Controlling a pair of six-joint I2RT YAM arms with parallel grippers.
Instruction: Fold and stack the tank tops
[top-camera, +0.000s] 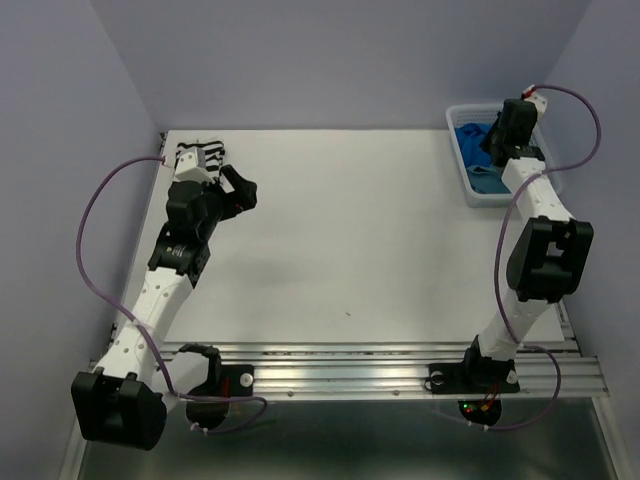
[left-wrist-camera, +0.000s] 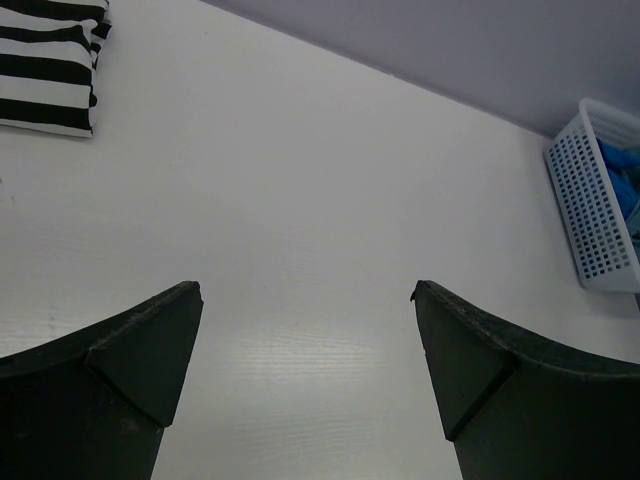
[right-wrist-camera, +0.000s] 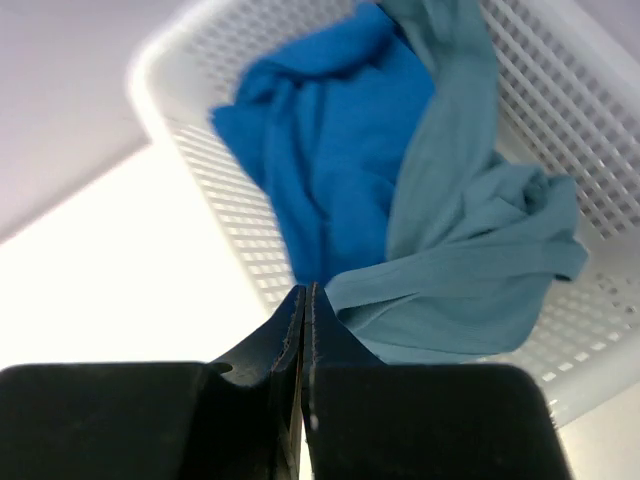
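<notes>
Teal tank top (right-wrist-camera: 470, 250) tangles with the royal blue one (right-wrist-camera: 330, 150) at my shut right gripper (right-wrist-camera: 305, 300); I risk dragging both, or neither.

1. Left arm (top-camera: 165, 280) stretches toward the tabletop's (top-camera: 380, 230) far left corner; left gripper (left-wrist-camera: 305, 290) wide open.
2. Right arm (top-camera: 540, 200) stretches to the far right corner; right gripper (right-wrist-camera: 304, 292) squeezed tight, tilted well forward.

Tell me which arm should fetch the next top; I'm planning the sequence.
Right. The right gripper sits over the basket, shut at the royal blue top and teal top. The left gripper hangs open beside the striped top.
</notes>
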